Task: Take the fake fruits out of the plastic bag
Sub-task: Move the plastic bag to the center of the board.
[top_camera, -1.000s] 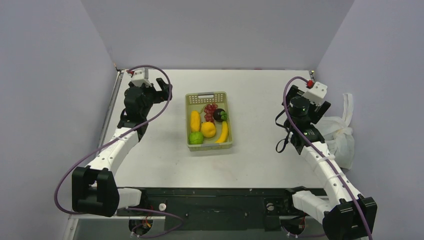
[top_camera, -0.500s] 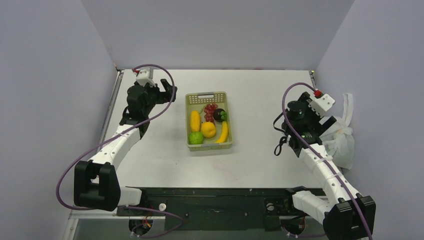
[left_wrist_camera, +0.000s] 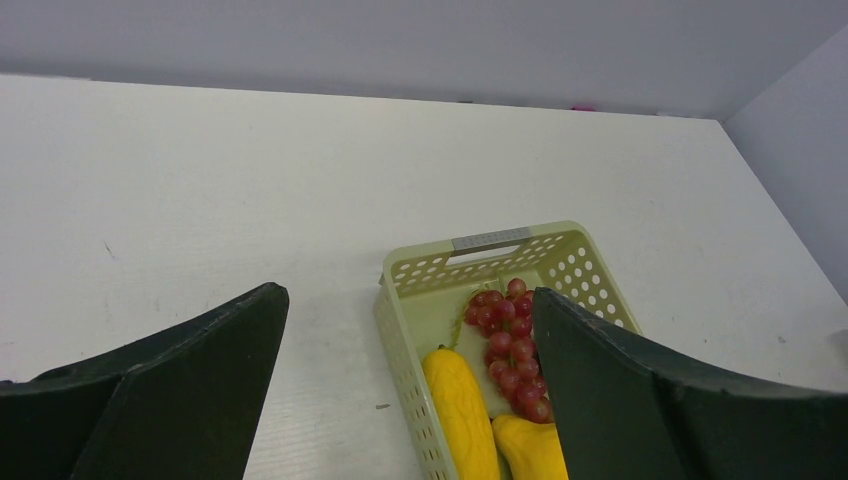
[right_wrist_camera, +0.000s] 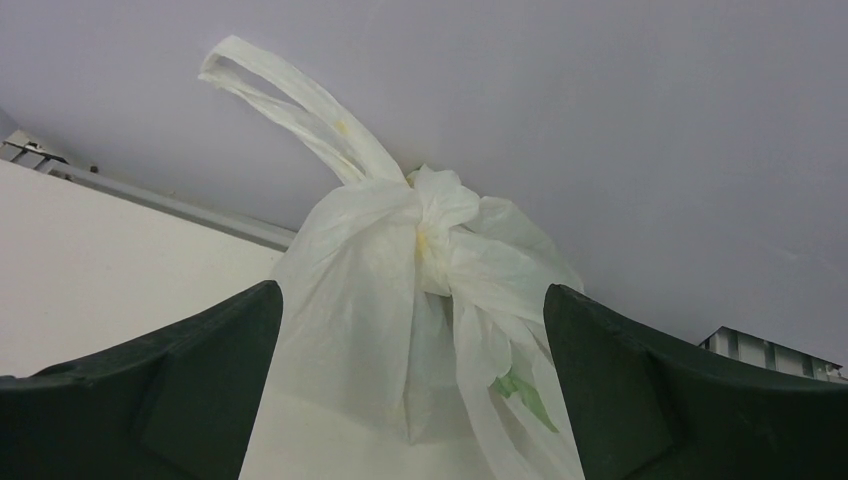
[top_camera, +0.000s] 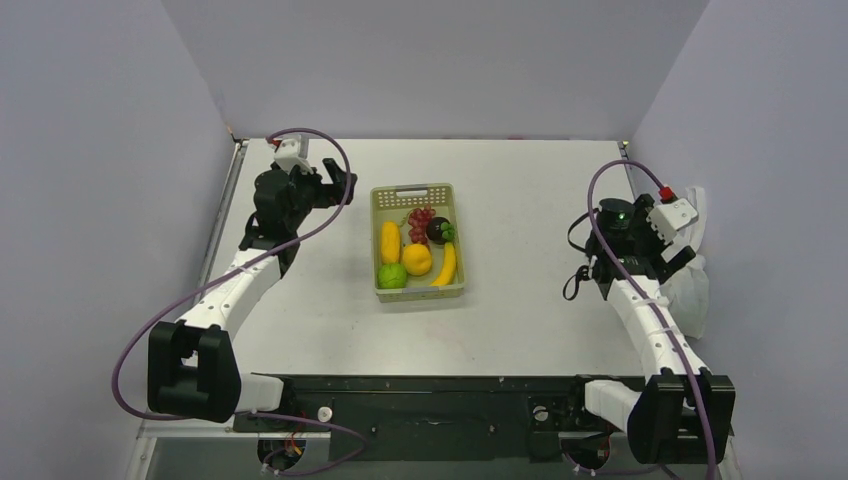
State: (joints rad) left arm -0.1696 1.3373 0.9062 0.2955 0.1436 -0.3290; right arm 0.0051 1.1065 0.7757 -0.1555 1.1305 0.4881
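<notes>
The fake fruits lie in a yellow-green basket (top_camera: 455, 291) at the table's middle: red grapes (top_camera: 420, 217), a dark maroon round one (top_camera: 438, 231), a long yellow one (top_camera: 390, 241), an orange one (top_camera: 417, 259), a banana (top_camera: 447, 266) and a green round one (top_camera: 392, 276). The white plastic bag (top_camera: 691, 288) sits crumpled against the right wall, knotted at the top with one loop handle (right_wrist_camera: 290, 100) sticking up. My right gripper (top_camera: 683, 252) is open and faces the bag (right_wrist_camera: 360, 300) closely, the knot showing between its fingers. My left gripper (top_camera: 343, 186) hangs open left of the basket (left_wrist_camera: 405, 300), with the grapes (left_wrist_camera: 505, 330) in its view.
Purple-grey walls close in the table on three sides, and the bag lies right against the right one. A metal rail (top_camera: 222, 220) runs along the table's left edge. A green scrap (right_wrist_camera: 522, 388) shows through the bag's film.
My right arm has swung right and turned its gripper toward the bag. The left gripper shifted slightly toward the basket at first, then held still. Both stayed open.
</notes>
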